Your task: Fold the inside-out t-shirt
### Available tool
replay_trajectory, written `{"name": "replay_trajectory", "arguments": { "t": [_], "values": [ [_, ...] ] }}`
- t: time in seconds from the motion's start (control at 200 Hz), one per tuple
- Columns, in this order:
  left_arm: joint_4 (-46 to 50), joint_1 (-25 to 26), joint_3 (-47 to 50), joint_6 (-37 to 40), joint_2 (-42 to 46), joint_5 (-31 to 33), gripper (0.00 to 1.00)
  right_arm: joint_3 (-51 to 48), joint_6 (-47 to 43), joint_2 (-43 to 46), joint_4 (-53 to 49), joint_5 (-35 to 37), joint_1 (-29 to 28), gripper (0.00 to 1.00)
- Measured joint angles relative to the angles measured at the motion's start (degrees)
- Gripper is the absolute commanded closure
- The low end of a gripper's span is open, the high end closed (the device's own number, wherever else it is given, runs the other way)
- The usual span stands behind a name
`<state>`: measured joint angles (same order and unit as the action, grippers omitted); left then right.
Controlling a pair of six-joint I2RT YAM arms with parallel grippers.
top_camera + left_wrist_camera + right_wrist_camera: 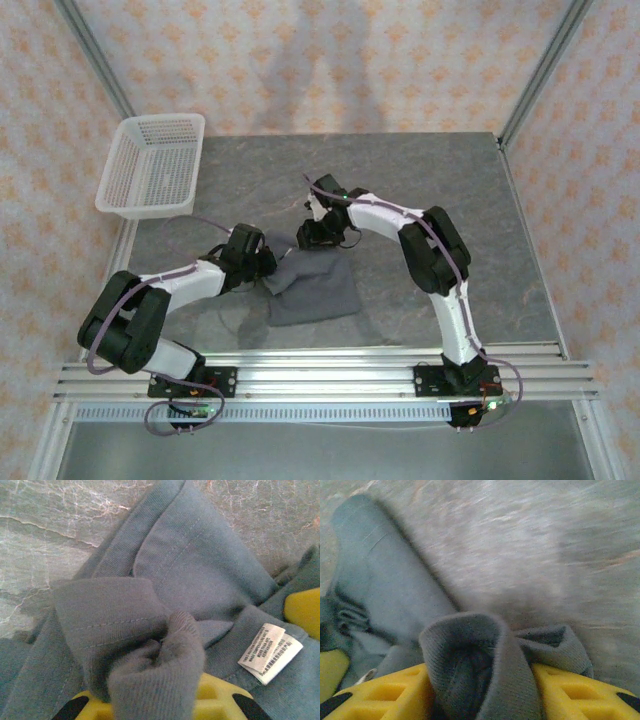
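The inside-out t-shirt (312, 288) lies as a folded dark slate-grey block on the table between the two arms. My left gripper (263, 263) is at its upper left corner. In the left wrist view the left gripper (156, 702) is nearly closed around a bunched ridge of the shirt's fabric (150, 660), with the small light tag (270, 652) just to the right. My right gripper (322, 236) is at the shirt's far edge. In the right wrist view its yellow fingers (395, 692) stand apart, and a loose hollow loop of the shirt (470, 650) rises between them unpinched.
A white mesh basket (150, 165) stands at the table's back left corner. The grey stone table top (460, 190) stretches bare to the right and behind the shirt. Metal frame posts rise at the back corners, and a rail runs along the near edge.
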<state>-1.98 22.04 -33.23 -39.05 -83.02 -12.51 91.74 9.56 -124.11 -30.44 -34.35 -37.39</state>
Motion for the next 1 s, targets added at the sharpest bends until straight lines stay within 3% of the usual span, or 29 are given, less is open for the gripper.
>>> {"name": "replay_trajectory", "arguments": {
  "t": [0.245, 0.315, 0.365, 0.435, 0.666, 0.841, 1.001],
  "values": [
    [-0.74, 0.0, 0.74, 0.02, 0.0, -0.07, 0.87, 8.46, 0.48, -5.79, -0.59, -0.79, -4.11, 0.53],
    [-0.9, 0.0, 0.85, 0.0, 0.02, 0.09, 0.87, 11.54, 0.81, -7.65, -1.55, 0.96, -4.44, 0.7],
    [-0.9, 0.0, 1.07, -0.11, 0.17, 0.55, 0.87, 13.27, 0.44, -8.79, -2.45, 2.54, -4.46, 0.9],
    [-0.83, 0.0, 1.51, -0.15, 1.07, 1.31, 0.87, 14.78, 0.68, -9.7, -3.54, 3.76, -4.37, 1.0],
    [3.13, -2.49, 1.44, 0.07, 11.61, 2.43, 0.88, 9.11, 3.85, -4.92, -2.99, 6.01, -2.97, 1.0],
    [6.69, -4.94, -3.41, 1.64, 19.71, 0.04, 0.87, -4.98, 9.33, 12.0, 2.16, 5.88, 1.33, 1.0],
    [6.47, -4.96, -5.84, 2.03, 21.11, -3.43, 0.87, -13.07, 13.22, 24.74, 9.81, 5.86, 1.75, 1.0]
  ]
}}
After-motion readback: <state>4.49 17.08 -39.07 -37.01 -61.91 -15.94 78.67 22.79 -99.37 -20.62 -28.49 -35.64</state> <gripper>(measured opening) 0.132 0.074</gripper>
